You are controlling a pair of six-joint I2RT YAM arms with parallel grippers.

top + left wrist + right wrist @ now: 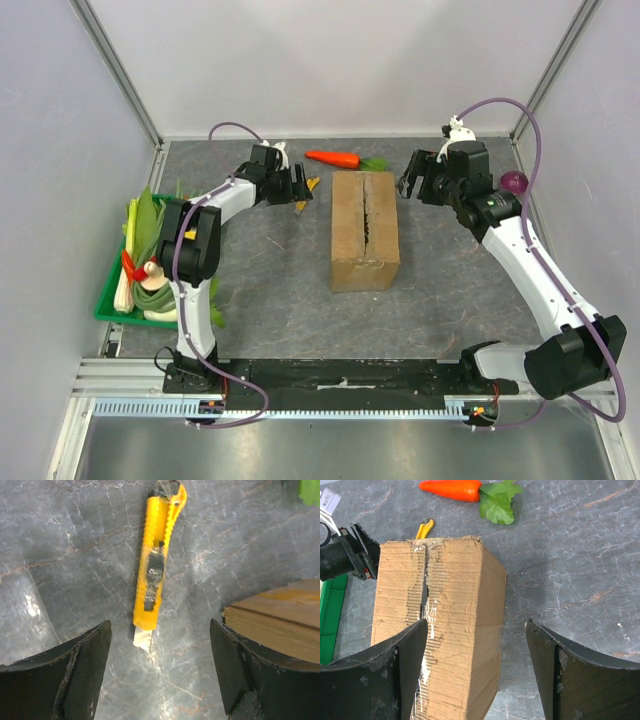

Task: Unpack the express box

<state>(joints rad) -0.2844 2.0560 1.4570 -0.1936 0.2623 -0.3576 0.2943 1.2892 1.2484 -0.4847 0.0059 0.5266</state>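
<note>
Your left gripper (160,647) hangs spread wide over a yellow knife (154,565), which lies flat on the desk (450,300) below the gap, untouched. Your right gripper (476,645) is spread too, holding nothing, over the right edge of the box (365,230). That box sits mid-desk, flaps down, with a ragged seam along its top. A carrot (333,158) lies just beyond it near the far edge. A green tray (104,300) of vegetables sits at the left edge.
</note>
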